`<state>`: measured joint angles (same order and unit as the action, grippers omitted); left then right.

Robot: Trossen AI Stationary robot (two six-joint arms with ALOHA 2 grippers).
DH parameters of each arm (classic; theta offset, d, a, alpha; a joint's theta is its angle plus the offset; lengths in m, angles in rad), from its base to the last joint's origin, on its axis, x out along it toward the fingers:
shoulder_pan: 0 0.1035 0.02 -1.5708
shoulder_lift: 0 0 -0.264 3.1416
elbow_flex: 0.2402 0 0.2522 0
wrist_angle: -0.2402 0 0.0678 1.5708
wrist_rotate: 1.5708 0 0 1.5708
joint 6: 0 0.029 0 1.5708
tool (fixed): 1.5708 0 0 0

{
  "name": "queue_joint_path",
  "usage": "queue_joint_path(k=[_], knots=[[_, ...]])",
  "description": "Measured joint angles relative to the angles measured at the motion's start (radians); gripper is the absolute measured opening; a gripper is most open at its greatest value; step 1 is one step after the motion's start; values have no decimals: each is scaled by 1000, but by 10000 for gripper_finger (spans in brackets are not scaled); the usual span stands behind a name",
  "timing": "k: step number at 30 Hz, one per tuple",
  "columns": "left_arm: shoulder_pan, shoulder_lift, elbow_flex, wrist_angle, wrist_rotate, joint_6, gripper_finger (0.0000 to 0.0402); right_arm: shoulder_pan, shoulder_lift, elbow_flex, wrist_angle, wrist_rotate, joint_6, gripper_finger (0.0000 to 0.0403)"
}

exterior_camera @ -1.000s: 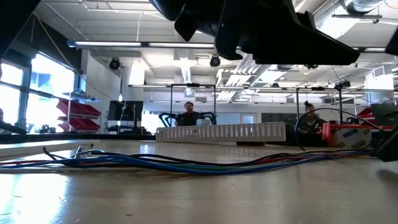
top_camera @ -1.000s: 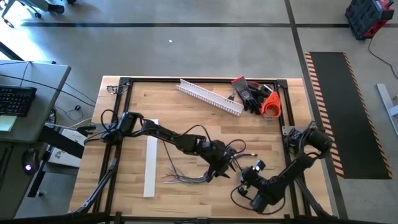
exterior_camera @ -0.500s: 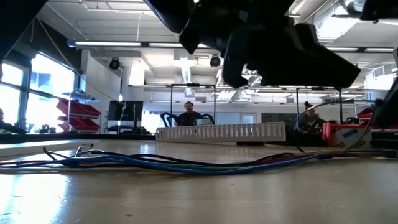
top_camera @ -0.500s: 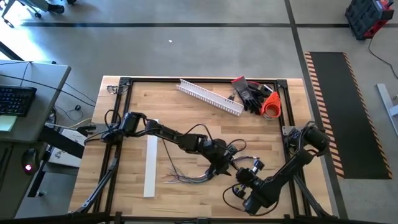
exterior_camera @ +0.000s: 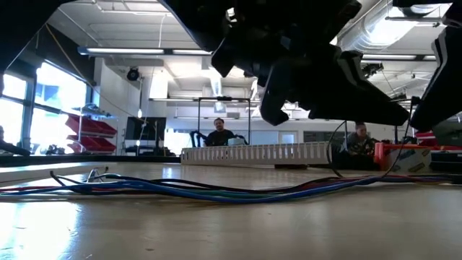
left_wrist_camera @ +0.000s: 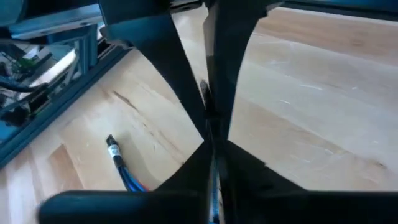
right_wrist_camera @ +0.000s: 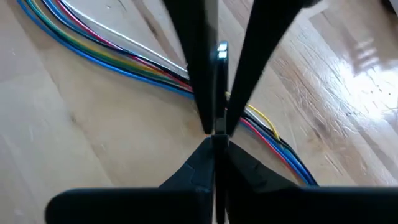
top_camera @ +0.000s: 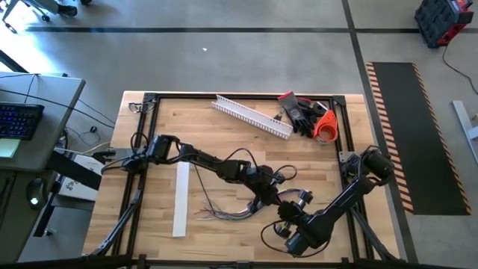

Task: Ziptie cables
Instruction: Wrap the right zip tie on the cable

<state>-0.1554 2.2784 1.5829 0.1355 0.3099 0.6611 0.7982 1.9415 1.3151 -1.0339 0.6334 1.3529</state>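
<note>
The bunch of thin multicoloured flexible cables is lying on the wooden bench. The left hand and right hand, both pinched closed, are meeting over its end, seemingly gathering it; next, probably binding.

Right hand closed above the cables, a thin dark strip pinched, wooden table beneath

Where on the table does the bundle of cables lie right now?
In the high view the cables lie on the table's near half, right of the flat white strip, their right end past the left gripper, with the right gripper beside it.
</note>
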Motion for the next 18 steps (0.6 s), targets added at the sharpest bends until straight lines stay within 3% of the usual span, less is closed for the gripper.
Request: queue_joint_path(k=[12, 18], knots=[[67, 0, 0, 21, 235, -77, 0, 72, -84, 0, -28, -32, -15, 146], [60, 0, 0, 20, 239, -70, 0, 93, -84, 0, -27, 76, 33, 161]])
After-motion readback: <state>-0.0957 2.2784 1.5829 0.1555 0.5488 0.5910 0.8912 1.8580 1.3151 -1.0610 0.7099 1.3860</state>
